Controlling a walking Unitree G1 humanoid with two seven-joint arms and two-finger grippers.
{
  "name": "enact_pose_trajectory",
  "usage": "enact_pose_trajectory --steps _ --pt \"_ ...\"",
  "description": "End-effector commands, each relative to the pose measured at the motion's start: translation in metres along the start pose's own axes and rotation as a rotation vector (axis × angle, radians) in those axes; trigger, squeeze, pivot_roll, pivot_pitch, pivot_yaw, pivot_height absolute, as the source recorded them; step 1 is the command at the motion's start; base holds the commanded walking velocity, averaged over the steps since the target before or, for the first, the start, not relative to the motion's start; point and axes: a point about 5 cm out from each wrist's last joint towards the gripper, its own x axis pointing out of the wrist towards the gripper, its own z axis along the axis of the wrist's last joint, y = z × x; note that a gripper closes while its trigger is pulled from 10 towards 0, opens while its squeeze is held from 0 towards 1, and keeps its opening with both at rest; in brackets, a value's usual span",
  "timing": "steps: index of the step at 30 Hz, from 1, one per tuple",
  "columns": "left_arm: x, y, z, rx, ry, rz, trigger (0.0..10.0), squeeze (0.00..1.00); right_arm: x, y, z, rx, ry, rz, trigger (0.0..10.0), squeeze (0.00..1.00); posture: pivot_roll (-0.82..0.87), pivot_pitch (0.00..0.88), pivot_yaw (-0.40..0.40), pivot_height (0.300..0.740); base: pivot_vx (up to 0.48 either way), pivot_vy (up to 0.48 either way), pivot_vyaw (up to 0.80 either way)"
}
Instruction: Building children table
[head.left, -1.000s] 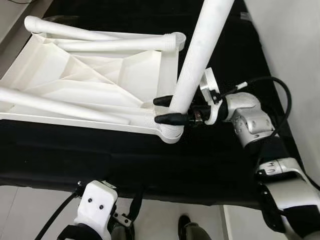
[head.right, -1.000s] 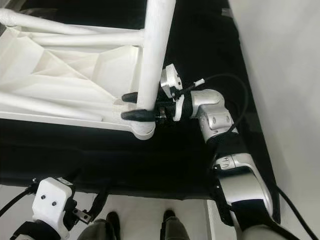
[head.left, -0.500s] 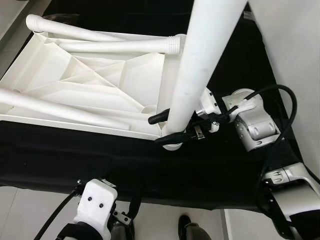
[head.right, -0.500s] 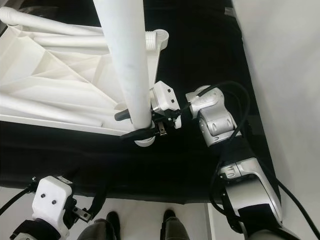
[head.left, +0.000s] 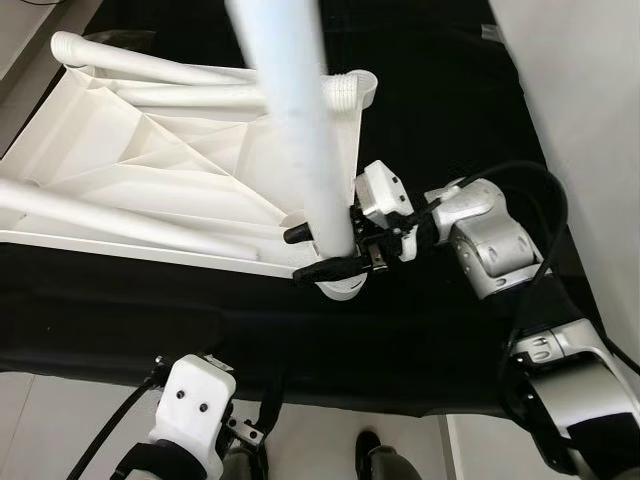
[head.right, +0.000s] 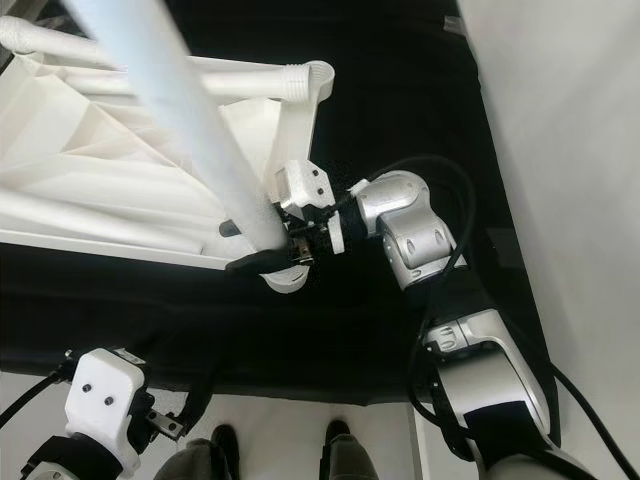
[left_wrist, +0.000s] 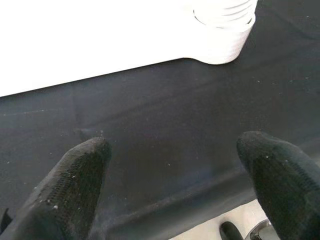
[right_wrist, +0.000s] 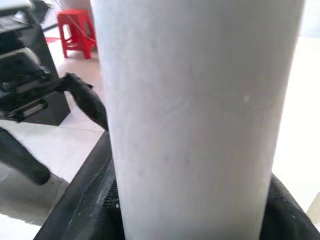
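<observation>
Right gripper clamped on long white plastic table leg, low end right over round white corner socket of upside-down white plastic tabletop on black cloth. Leg leaning toward tabletop. Better: stand leg straight up, centre on socket, push down gently, twist slowly. No rush, or slips off. Left gripper spread wide, holding nothing, low by near cloth edge. Could steady tabletop.
</observation>
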Motion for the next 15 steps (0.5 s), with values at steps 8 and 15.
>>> enact_pose_trajectory --steps 8,15 --pt "-0.003 -0.001 -0.006 -0.010 0.034 0.007 10.0 0.00 0.002 0.008 -0.051 0.238 0.151 -0.152 10.0 0.00 0.04 0.407 -0.020 0.740 0.000 0.000 0.00" --pt "-0.002 -0.001 -0.007 -0.011 0.035 0.005 10.0 0.00 -0.005 0.006 -0.055 0.314 0.125 -0.318 10.0 0.00 0.03 0.403 -0.018 0.740 0.000 0.000 0.00"
